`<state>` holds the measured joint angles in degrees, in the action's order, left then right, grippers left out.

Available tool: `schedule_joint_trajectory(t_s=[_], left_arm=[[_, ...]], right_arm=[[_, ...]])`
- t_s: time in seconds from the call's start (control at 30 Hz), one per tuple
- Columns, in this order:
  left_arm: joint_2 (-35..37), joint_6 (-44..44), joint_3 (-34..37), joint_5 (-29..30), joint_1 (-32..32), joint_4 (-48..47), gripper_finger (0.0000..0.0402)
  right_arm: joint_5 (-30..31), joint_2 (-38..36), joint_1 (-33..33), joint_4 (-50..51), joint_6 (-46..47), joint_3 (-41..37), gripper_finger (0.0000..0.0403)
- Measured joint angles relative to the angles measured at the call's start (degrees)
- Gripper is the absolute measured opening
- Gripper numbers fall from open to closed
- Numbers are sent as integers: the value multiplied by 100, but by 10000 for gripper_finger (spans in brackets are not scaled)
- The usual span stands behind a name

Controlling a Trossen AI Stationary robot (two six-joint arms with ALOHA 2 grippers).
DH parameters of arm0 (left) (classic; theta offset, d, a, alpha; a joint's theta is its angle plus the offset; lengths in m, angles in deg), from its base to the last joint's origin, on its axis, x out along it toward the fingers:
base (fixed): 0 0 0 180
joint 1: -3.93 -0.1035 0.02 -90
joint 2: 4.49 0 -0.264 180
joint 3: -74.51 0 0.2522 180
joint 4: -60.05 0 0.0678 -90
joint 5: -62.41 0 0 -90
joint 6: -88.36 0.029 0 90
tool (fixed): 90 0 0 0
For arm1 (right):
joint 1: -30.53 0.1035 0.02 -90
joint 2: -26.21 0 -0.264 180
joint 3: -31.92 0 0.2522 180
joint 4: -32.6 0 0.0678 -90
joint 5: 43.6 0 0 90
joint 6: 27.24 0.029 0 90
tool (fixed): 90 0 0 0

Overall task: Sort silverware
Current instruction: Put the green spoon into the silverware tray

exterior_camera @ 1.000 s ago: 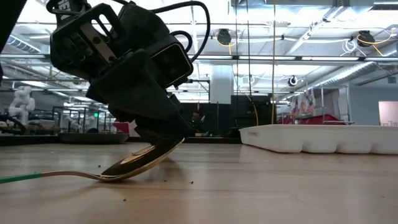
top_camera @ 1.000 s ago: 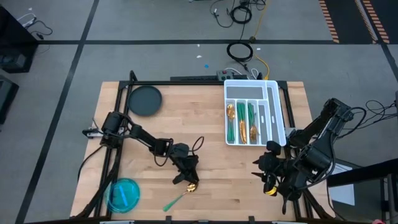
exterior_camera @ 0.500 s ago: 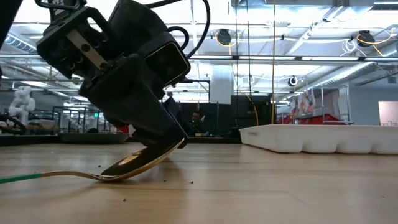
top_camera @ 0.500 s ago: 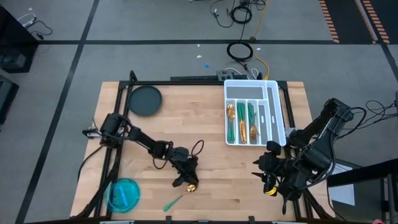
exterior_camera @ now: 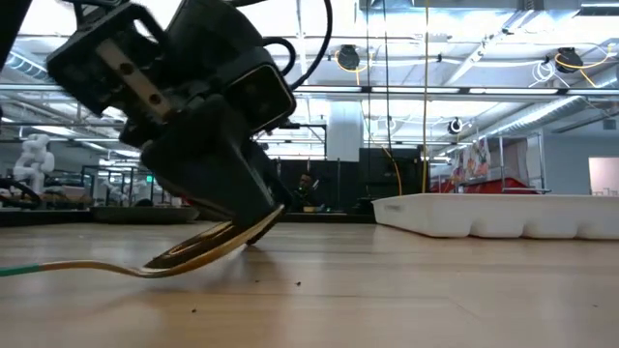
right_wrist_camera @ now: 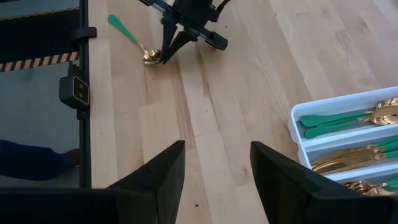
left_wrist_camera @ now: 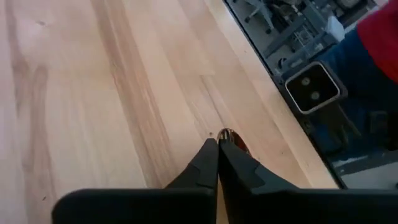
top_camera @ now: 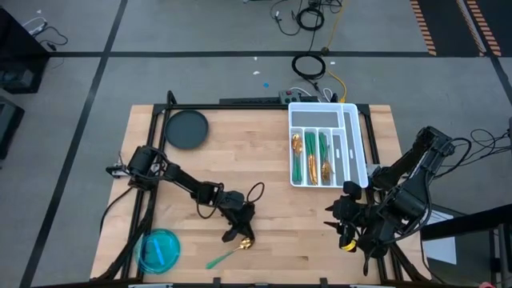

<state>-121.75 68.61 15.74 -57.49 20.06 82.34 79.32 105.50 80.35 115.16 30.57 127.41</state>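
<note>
A wooden bench (top_camera: 240,160) seen from above, with two dark robot arms. The left gripper (top_camera: 240,238) is down near the front edge of the bench, left of centre, its fingers (left_wrist_camera: 208,168) pressed together on the gold bowl of a spoon (top_camera: 228,253). The spoon's bowl is tilted up off the wood while its green handle trails toward the front edge. The right gripper (top_camera: 346,232) waits at the front right corner, its fingers (right_wrist_camera: 158,177) spread apart and holding nothing. A white tray (top_camera: 352,144) sits at the back right of the bench; its long slots hold several gold-and-green pieces of silverware (top_camera: 310,156) lying lengthwise. A dark round plate (top_camera: 186,129) rests near the back left corner. A blue bowl (top_camera: 158,249) sits at the front left corner.
</note>
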Motion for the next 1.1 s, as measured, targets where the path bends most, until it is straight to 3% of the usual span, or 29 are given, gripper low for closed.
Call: schedule_joint_trajectory(t_s=[0.13, 0.33, 0.47, 0.77, 0.87, 1.1], left_arm=[[128, -377, -193, 215, -86, -248, 4], [454, -977, -444, 1289, -570, -447, 2], [847, -1393, -621, 1620, -1004, -331, 2], [1592, -1296, -1178, 2156, -2152, -440, 1], [1595, -1183, -1615, 2612, -2528, -777, 0], [1304, -796, -2800, 2658, -3245, -1692, 0]], right_arm=[[23, 0, 0, 37, 306, 0, 173], [596, 0, 14, 82, 746, 0, 173], [608, 0, 22, 166, 755, 2, 173], [1014, 0, 219, 195, 817, 4, 173], [1200, 0, 350, 341, 1061, 2, 173], [1250, 2, 442, 485, 1376, 0, 173]])
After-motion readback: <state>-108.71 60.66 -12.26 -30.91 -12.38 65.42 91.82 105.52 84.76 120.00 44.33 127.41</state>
